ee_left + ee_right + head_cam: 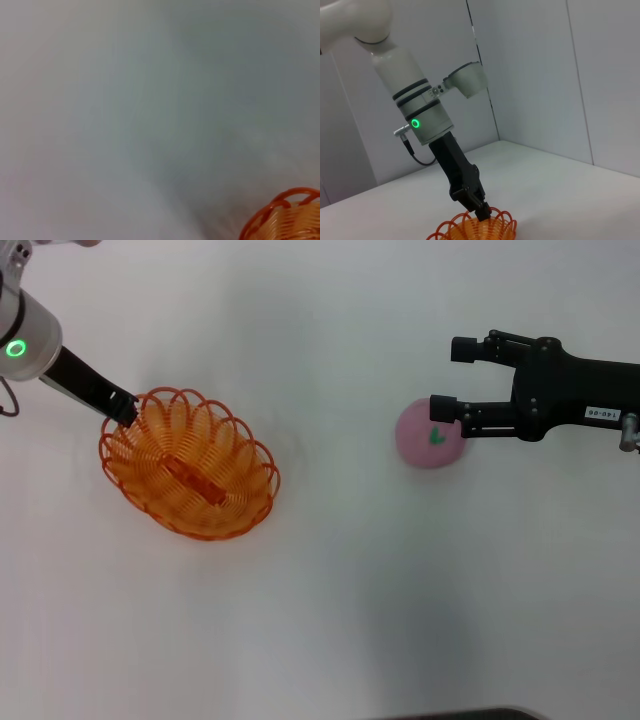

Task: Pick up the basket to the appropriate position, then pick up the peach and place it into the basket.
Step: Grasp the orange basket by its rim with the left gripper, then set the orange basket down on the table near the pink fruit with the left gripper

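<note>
Right claw (442, 377) spread above one peach (425, 445).

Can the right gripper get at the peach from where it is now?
Probably yes: the right gripper is open above the peach, one finger already over it, nothing between. The left gripper is at the basket rim.

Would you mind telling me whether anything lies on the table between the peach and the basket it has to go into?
Nothing visible does. In the head view the white table is bare between the peach and the basket. The right gripper is open above the peach, and the left gripper is at the basket's far rim.
</note>
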`<action>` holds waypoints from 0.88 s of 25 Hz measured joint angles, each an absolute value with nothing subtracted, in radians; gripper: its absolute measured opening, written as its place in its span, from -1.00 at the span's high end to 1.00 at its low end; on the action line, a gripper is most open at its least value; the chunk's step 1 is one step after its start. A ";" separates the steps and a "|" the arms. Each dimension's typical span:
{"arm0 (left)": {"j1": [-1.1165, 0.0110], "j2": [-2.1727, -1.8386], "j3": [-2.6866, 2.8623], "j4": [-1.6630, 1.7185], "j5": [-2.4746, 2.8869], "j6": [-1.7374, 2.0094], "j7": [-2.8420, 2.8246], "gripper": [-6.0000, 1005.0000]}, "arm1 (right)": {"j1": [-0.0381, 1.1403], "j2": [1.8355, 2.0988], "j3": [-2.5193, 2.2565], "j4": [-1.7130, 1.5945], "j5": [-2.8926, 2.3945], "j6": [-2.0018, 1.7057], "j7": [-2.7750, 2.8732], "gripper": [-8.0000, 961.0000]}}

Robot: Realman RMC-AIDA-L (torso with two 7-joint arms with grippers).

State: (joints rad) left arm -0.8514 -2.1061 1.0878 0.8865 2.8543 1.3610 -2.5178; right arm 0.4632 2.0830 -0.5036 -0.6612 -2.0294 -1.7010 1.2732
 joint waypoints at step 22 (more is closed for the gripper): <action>-0.918 -2.008 0.744 0.979 2.690 1.729 -2.495 0.90 | 0.459 2.078 -0.492 -0.658 -1.988 -1.699 1.271 -0.95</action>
State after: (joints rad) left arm -0.9182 -2.0080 0.7443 0.9786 2.6905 1.7291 -2.4954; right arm 0.4594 2.0776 -0.4921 -0.6580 -1.9881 -1.6995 1.2709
